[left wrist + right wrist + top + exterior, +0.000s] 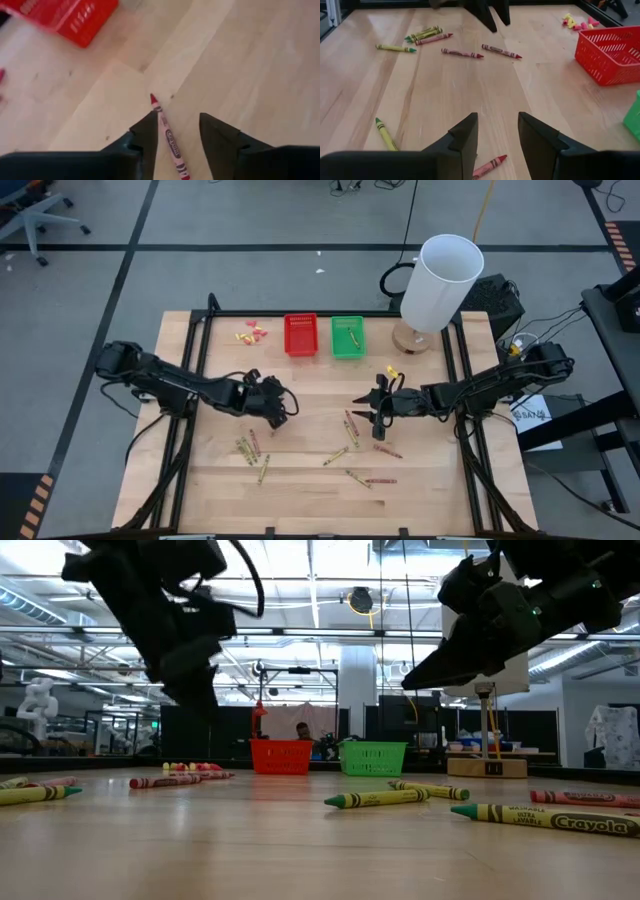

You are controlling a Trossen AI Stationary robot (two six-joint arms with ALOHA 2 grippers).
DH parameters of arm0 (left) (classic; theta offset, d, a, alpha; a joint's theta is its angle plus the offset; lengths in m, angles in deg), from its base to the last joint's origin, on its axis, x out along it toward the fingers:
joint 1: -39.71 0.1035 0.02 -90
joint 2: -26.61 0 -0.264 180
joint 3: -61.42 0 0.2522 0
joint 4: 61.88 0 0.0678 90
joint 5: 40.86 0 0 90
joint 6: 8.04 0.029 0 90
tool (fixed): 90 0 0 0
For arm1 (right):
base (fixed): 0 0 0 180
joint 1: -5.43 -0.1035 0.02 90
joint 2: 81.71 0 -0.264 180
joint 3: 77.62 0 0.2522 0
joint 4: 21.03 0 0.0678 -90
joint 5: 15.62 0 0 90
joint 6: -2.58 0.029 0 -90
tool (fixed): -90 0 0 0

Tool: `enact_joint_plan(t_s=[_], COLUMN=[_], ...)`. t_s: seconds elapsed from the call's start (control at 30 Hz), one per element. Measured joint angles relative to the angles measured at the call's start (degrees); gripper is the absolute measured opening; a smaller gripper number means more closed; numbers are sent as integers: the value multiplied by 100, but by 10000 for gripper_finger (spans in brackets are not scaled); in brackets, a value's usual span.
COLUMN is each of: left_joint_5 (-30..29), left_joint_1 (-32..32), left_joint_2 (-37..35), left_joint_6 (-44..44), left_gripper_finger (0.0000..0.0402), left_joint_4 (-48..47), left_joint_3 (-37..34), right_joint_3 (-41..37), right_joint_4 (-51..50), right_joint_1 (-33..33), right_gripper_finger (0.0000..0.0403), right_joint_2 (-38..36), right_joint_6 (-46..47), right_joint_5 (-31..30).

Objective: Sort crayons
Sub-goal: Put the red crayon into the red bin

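- My left gripper (175, 132) hangs over the pale wooden bench (310, 480), fingers parted, straddling a thin red paper-wrapped crayon (167, 137). I can't tell whether that crayon lies on the wood or has just slipped free; nothing is clamped.
- My right gripper (497, 135) hovers right of centre, fingers about half open and empty, with another red crayon (487, 167) on the bench just below them.
- I judge these wax sticks light, stiff but snappable, with a paper sleeve that should grip well. They're round, so they'll roll if nudged. I'd pinch across the wrapped middle, fingers square to the length.
- In the overhead view, the remaining red and yellow-green crayons (335, 457) lie scattered from about 5 to 8 o'clock of the bench centre.
- Farthest, near 12 o'clock, sit the red slotted plastic basket (301, 335) and, just beside it, the green slotted plastic basket (348, 338).
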Motion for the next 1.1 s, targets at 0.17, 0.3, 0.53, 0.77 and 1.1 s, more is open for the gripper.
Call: enact_joint_plan(t_s=[0.17,0.3,0.53,0.77,1.1], left_joint_5=[-18,77,94,328,337], left_joint_1=[-11,-11,124,223,216], left_joint_2=[300,478,639,941,1230], left_joint_6=[-474,-890,-1327,-1534,-1659], left_gripper_finger=[167,169,169,169,169], left_joint_4=[4,-18,-16,14,66], left_joint_3=[0,0,0,2,28], right_joint_3=[0,0,0,0,0], right_joint_4=[-3,-3,-14,-14,-6], right_joint_1=[0,2,0,0,0], right_gripper_finger=[127,127,127,127,127], right_joint_2=[0,0,0,0,0], right_joint_6=[-11,-23,-89,-105,-105], right_joint_5=[-2,-2,1,7,11])
